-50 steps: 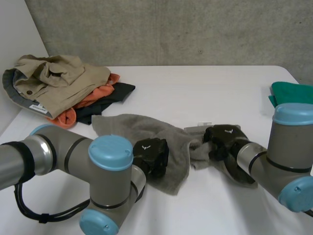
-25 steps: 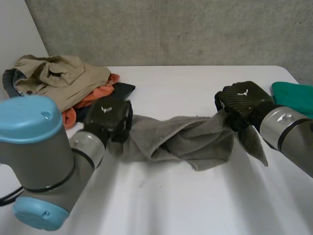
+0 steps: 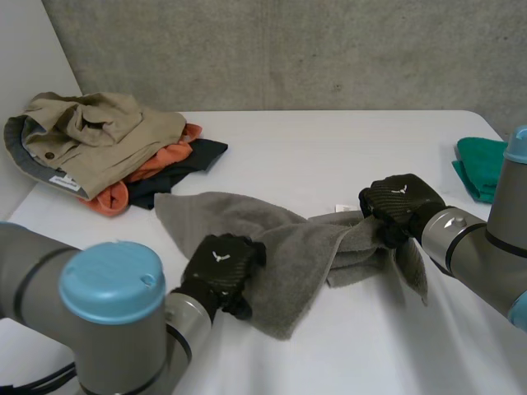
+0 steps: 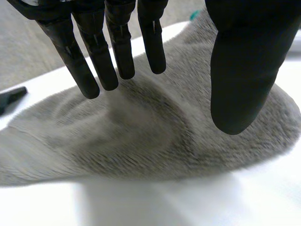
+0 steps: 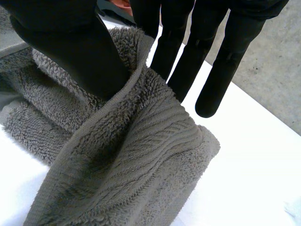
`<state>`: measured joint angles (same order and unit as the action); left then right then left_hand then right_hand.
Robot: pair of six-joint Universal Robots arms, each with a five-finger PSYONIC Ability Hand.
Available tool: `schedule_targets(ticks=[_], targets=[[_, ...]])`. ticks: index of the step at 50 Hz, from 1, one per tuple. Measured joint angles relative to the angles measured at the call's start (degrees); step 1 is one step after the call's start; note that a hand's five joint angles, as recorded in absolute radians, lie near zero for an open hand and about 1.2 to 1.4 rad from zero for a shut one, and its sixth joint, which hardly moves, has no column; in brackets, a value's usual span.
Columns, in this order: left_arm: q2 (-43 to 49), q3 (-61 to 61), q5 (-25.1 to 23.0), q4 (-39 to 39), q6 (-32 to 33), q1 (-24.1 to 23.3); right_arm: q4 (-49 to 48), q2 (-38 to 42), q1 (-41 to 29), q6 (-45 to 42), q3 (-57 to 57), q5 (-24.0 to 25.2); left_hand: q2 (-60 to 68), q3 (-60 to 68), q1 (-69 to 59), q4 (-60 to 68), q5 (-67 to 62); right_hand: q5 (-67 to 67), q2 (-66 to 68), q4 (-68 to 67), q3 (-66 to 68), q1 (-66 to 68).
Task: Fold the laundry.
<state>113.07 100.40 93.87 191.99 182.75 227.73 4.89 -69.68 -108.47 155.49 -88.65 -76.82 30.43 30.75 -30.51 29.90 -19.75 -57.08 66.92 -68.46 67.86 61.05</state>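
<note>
Pinching grey towel's (image 3: 288, 247) R end btw thumb & fingers, right hand (image 3: 399, 206) is holding it bunched on white counter (image 3: 329, 156), while left hand (image 3: 221, 265) is sitting at towel's near-L edge, fingers straight & spread, gripping nothing.

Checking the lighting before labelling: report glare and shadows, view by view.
Head view: soft, even light, no glare on the table; faint shade beside the towel. Left wrist view: table bright white past the towel. Right wrist view: deep shade in the towel's folds.
</note>
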Motion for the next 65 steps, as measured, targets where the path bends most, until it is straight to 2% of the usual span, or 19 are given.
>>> schedule_targets(ticks=[12,13,14,15,16,17,18,27,31,37,42,47,52,57,61,65], targets=[[11.16,-6.12,0.51,1.95,0.84,-0.67,0.01,-0.10,0.08,0.49,-0.42,-0.01,0.49,0.16,-0.43,0.71,-0.97,0.00,0.00,0.00,0.00,0.00],[11.50,-6.58,0.53,1.99,1.05,-0.66,-0.01,-0.11,0.11,0.52,-0.40,-0.01,12.80,12.40,-14.36,13.41,-12.39,0.00,0.00,0.00,0.00,0.00],[11.73,-6.97,0.55,2.02,1.27,-0.63,-0.03,-0.12,0.13,0.53,-0.38,-0.01,15.12,14.58,-16.65,15.83,-14.20,0.00,0.00,0.00,0.00,0.00],[11.96,-7.41,0.57,1.96,1.72,-0.61,-0.11,-0.16,0.21,0.54,-0.30,-0.03,24.53,22.70,-25.85,26.06,-23.96,0.00,0.00,0.00,0.00,0.00],[11.99,-7.49,0.57,1.95,1.82,-0.60,-0.13,-0.17,0.23,0.54,-0.28,-0.03,24.53,22.70,-25.85,26.06,-23.96,0.00,0.00,0.00,0.00,0.00],[11.82,-7.89,0.67,1.92,2.41,-0.54,-0.20,-0.25,0.34,0.53,-0.14,-0.05,34.79,33.56,-33.26,37.09,-35.36,0.00,0.00,0.00,0.00,0.00],[11.52,-8.08,0.74,1.91,2.78,-0.50,-0.23,-0.35,0.42,0.51,-0.04,-0.08,34.79,33.56,-33.26,37.09,-35.36,0.00,0.00,0.00,0.00,0.00],[-1.82,-7.14,3.63,1.30,7.82,0.11,1.34,-6.14,0.98,-1.40,2.39,-0.30,37.00,36.16,-33.26,38.77,-35.65,0.00,0.00,-0.03,0.00,0.00],[-13.00,-6.15,4.44,0.92,9.48,2.00,6.03,-12.88,1.45,-5.70,5.81,-0.20,37.03,36.85,-33.26,38.78,-35.65,0.00,0.00,-0.18,0.00,0.00],[-23.01,-6.17,3.72,-1.10,10.29,6.78,14.44,-19.15,3.01,-11.58,11.31,0.19,37.30,37.32,-33.26,38.80,-35.65,0.00,0.00,-0.20,0.00,0.87],[-23.05,-6.83,1.25,-2.96,11.35,10.13,18.20,-17.32,3.19,-13.73,13.54,0.30,37.92,37.32,-33.26,38.80,-35.97,0.00,0.00,-0.20,0.01,1.69],[-15.15,-9.13,-2.76,-4.08,14.36,12.48,18.40,-8.97,1.76,-14.13,15.47,-0.11,37.92,37.32,-33.26,38.80,-36.61,0.00,0.00,-0.20,0.01,1.81],[-3.45,-17.49,-5.39,-4.10,18.10,14.59,12.28,0.16,-0.70,-12.41,19.99,-2.79,37.92,37.32,-33.26,38.81,-36.61,0.00,0.00,-0.21,0.30,1.81],[5.30,-34.71,-5.95,-3.42,19.55,16.89,-2.39,5.64,-2.06,-10.49,28.08,-9.26,38.03,37.35,-33.26,39.00,-36.61,0.00,0.05,-0.23,0.35,1.81],[7.92,-47.65,-5.92,-0.64,19.38,18.93,-15.14,6.42,-2.32,-10.10,33.57,-12.92,38.10,37.35,-33.26,39.03,-36.61,0.00,0.69,-0.23,0.35,1.81],[7.37,-55.32,-5.78,4.62,18.63,20.35,-25.39,4.99,-2.29,-10.12,36.32,-13.83,38.10,37.35,-33.27,39.04,-36.61,0.00,0.69,-0.23,0.35,1.81]])
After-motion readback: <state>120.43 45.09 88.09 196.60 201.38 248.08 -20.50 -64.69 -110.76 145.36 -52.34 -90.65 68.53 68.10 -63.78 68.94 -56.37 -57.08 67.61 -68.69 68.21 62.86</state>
